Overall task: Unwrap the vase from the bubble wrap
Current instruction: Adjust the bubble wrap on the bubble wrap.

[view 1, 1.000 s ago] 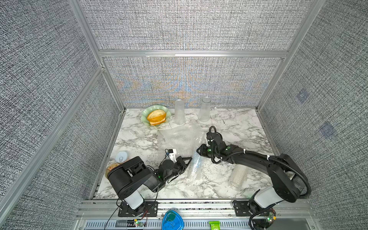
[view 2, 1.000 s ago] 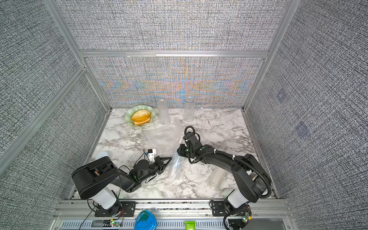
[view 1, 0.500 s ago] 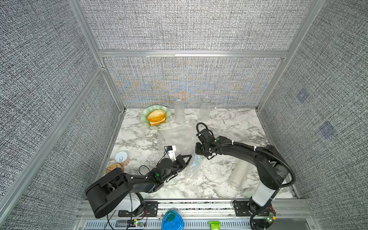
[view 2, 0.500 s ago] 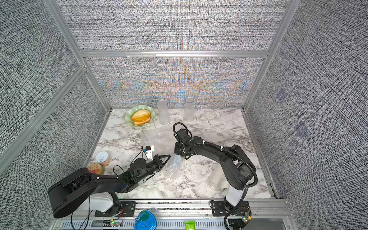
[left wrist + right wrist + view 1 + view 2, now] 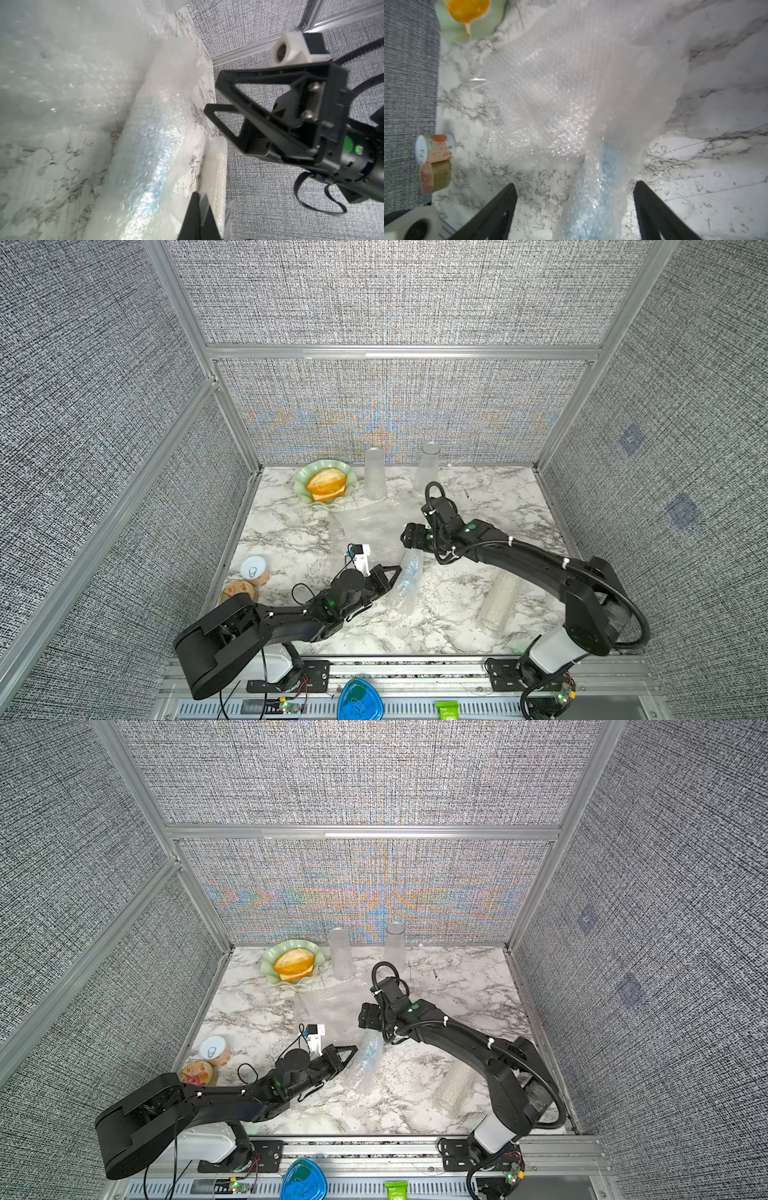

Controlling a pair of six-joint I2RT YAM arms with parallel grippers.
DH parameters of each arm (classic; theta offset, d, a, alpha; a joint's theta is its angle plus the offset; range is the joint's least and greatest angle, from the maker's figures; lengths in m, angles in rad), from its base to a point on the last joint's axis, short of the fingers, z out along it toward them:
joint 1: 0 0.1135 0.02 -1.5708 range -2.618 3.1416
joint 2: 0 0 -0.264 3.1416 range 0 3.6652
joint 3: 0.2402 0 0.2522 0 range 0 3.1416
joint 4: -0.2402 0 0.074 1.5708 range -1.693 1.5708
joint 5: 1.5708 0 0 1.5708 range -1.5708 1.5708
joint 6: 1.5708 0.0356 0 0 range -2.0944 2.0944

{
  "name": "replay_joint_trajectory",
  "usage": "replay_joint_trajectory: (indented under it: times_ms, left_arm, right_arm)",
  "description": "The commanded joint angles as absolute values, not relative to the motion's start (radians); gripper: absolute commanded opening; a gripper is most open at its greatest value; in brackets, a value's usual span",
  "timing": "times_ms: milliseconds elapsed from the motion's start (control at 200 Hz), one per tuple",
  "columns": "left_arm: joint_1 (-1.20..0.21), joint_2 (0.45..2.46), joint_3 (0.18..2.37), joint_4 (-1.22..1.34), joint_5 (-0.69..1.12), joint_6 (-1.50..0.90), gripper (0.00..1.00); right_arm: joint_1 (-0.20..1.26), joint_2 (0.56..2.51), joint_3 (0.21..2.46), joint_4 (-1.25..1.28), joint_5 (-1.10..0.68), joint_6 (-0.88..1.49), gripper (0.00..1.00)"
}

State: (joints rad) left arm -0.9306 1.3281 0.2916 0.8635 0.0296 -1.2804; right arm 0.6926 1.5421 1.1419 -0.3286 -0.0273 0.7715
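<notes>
The vase [image 5: 408,577] lies on the marble table, pale blue and still rolled in bubble wrap [image 5: 550,99]; its blue shows through the wrap in the right wrist view [image 5: 591,209] and the left wrist view [image 5: 145,149]. My right gripper [image 5: 411,545] hangs over the far end of the bundle, open, a finger [image 5: 500,207] on each side and not touching it. My left gripper [image 5: 397,569] is at the bundle's left side, its tips [image 5: 199,195] shut on a thin edge of the wrap.
A loose bubble-wrap sheet [image 5: 368,522] spreads behind the bundle. Another roll [image 5: 496,601] lies front right, and two stand upright [image 5: 374,475] at the back wall. A green dish [image 5: 351,485] with an orange object sits back left. Two cans [image 5: 254,570] are at the left edge.
My right gripper's jaws have opened wide around the wrapped vase's end. The left arm has stretched out lower, its gripper staying shut at the bundle's side.
</notes>
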Motion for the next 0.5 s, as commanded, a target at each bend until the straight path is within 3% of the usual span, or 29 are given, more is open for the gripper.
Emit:
replay_joint_trajectory:
  times_ms: [0,320,495]
  left_arm:
    - [-0.947,1.318,0.335,0.779,0.027,-1.210,0.00]
    - [-1.030,1.383,0.541,0.521,0.011,-1.036,0.00]
    - [-1.068,1.486,0.631,0.467,0.052,-0.987,0.29]
  right_arm:
    - [0.668,1.476,1.109,-0.260,-0.021,0.764,0.84]
    - [0.583,1.297,0.961,-0.267,0.020,0.752,0.84]
    - [0.561,1.232,0.893,-0.300,0.040,0.743,0.84]
